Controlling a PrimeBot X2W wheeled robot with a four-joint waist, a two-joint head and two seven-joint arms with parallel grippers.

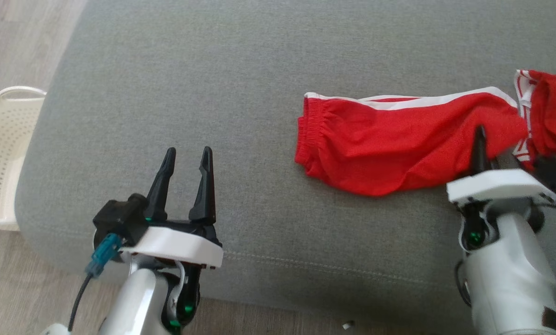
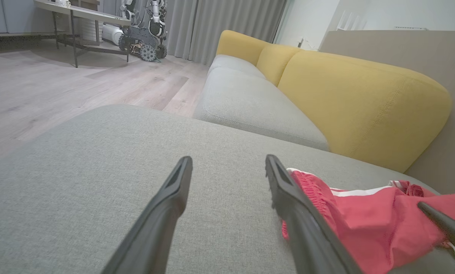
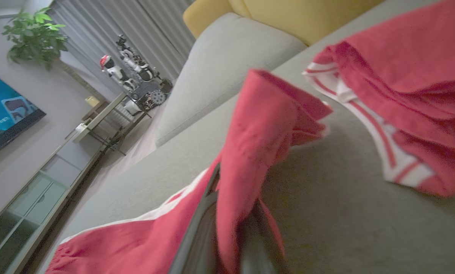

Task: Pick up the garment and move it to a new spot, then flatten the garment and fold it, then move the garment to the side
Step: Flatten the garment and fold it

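Note:
The garment (image 1: pixel 389 144) is red with white stripes and lies crumpled along the right side of the grey seat cushion (image 1: pixel 213 70), its elastic waistband toward the middle. My right gripper (image 1: pixel 481 139) is shut on a fold of it near the lower right. In the right wrist view that fold of the garment (image 3: pixel 250 133) rises pinched between the fingers (image 3: pixel 202 228). My left gripper (image 1: pixel 188 151) hovers open over bare cushion at the lower left, apart from the cloth. In the left wrist view the left gripper (image 2: pixel 228 160) has the garment (image 2: pixel 364 224) just right of it.
A white perforated basket (image 1: pixel 3 153) stands on the floor beside the cushion's left edge. Yellow backrests (image 2: pixel 364 102) run along the far side. Across the wooden floor stand a table (image 2: pixel 79 15), another robot (image 2: pixel 143 34) and a TV (image 3: pixel 7 110).

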